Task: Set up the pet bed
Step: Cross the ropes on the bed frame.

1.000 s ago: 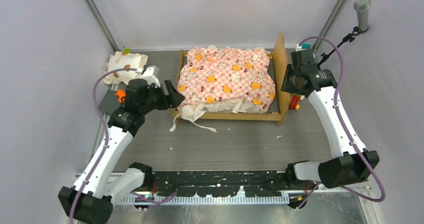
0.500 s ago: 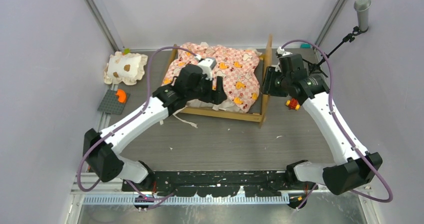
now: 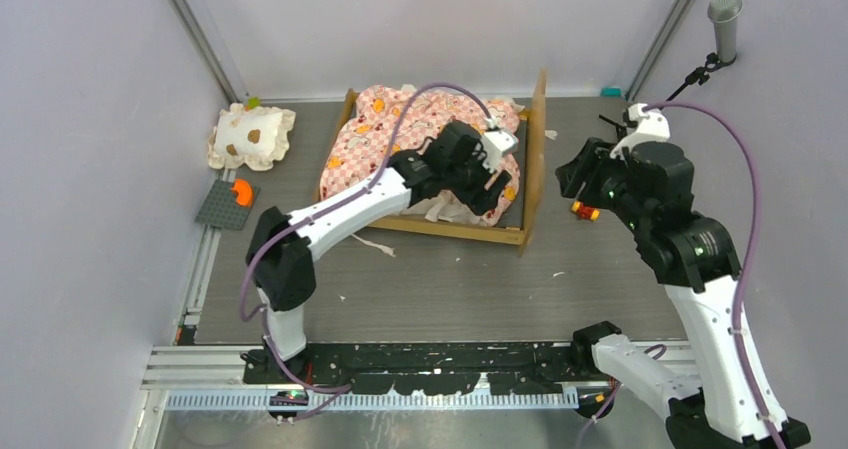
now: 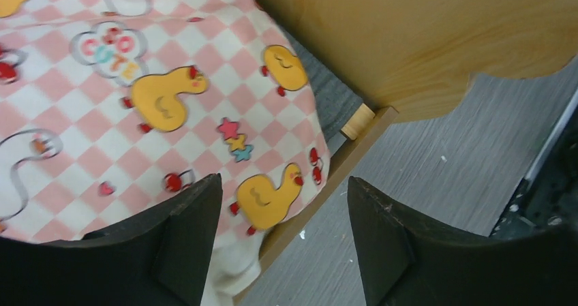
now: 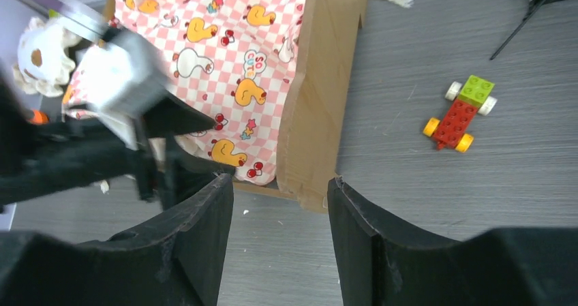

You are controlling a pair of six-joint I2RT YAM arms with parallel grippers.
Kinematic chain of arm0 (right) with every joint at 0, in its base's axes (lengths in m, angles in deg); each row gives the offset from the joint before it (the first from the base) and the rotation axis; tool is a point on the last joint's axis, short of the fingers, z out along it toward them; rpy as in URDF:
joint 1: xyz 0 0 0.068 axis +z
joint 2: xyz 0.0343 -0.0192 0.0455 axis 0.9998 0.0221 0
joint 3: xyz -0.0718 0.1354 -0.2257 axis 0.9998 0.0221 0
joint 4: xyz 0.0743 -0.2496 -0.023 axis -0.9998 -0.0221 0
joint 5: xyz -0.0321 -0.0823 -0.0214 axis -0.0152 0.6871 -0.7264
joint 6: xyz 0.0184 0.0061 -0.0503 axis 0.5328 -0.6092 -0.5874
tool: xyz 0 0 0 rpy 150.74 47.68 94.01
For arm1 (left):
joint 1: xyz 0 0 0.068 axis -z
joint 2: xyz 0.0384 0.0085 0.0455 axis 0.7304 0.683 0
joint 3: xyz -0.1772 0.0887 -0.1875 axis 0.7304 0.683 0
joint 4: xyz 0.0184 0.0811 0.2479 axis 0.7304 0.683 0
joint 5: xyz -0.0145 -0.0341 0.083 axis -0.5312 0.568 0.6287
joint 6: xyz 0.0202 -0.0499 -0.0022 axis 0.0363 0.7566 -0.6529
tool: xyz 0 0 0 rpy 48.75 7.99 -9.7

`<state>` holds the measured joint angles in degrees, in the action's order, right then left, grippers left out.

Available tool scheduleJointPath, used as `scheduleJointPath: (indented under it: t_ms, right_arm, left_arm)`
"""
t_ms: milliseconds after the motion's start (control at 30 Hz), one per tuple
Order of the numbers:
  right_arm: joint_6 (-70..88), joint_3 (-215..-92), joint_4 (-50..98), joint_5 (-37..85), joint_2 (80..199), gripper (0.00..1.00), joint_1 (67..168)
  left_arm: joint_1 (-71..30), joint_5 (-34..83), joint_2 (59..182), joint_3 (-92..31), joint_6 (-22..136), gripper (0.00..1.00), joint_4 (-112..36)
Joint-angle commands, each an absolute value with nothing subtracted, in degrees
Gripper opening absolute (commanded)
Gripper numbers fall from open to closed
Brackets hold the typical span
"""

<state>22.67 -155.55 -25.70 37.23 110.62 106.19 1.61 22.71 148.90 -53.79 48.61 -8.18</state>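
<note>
Though askew, pet bed (image 3: 365,144) headboard (image 3: 537,139) rightward

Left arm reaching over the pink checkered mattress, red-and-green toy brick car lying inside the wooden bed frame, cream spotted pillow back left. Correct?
Not quite. The red-and-green toy brick car lies on the grey table, outside the light-wood bed frame, on the side of it away from the pink checkered mattress. The right wrist view shows this. The rest stands.
</note>
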Motion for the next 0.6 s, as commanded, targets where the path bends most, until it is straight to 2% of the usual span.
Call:
scheduleJointPath:
  t_ms: [0,567]
  right_arm:
    - [23.03,-155.77,-25.76,41.28,105.25,0.58,105.98]
    - [21.57,-156.24,-30.25,43.14,99.45,0.58,106.03]
  left_arm:
    - [7.59,27.68,153.64,-58.71,39.67,0.7,-5.81]
    - [11.46,46.79,160.36,-60.3,35.96,0.72,-8.76]
